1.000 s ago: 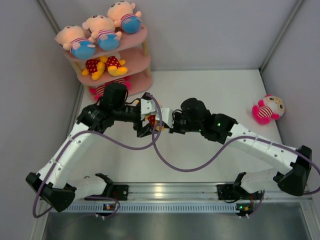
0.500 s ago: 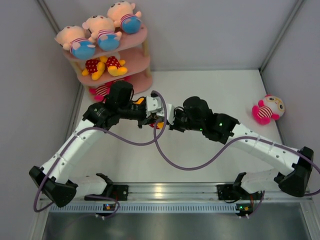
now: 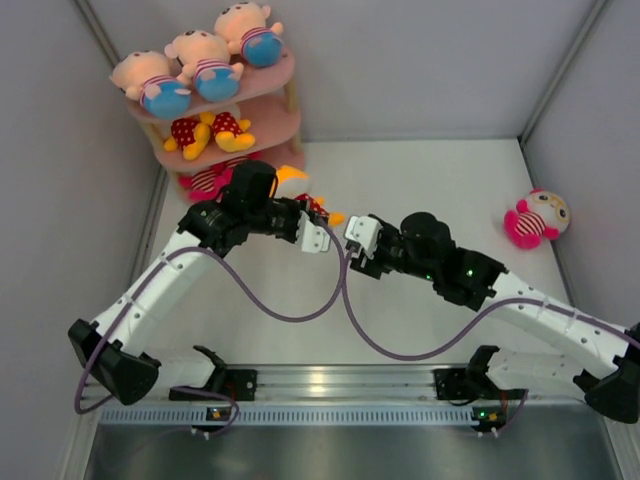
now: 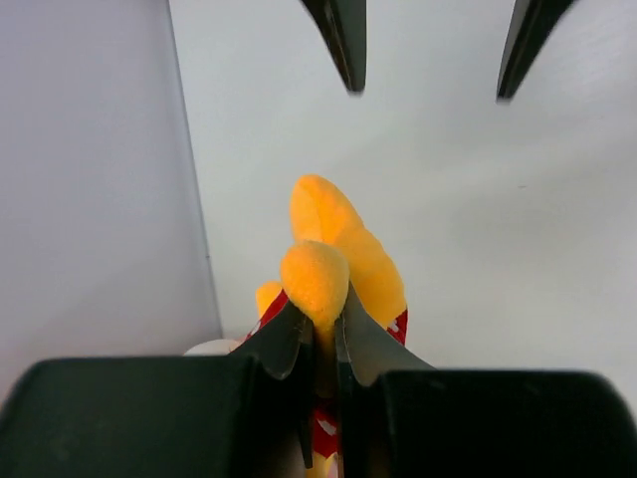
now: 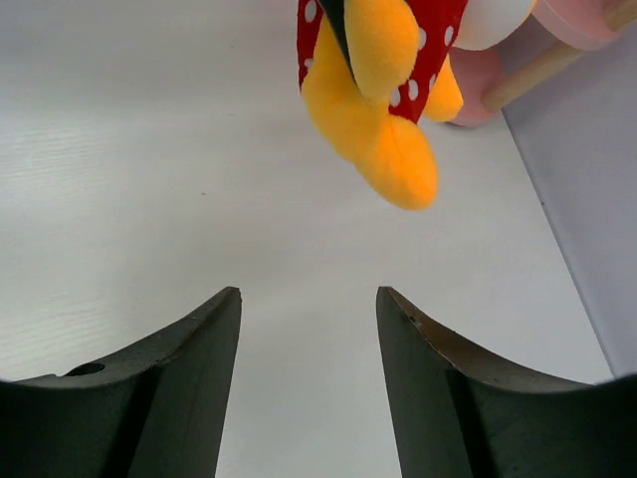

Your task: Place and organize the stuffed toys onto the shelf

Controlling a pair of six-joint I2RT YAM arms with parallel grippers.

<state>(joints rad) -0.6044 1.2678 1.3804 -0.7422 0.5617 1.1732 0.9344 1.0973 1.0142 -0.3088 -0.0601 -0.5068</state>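
One yellow bear [image 4: 343,234] hangs over the worktop [image 3: 440,170], near the foot of the pink shelf [image 3: 285,78]. L claw [image 4: 320,317] has one of its limbs pinched, jaws almost together. R claw [image 5: 309,299] faces the bear w/ a gap between, jaws apart, nothing in them. Pink doll [image 3: 536,220] lies far R on worktop.
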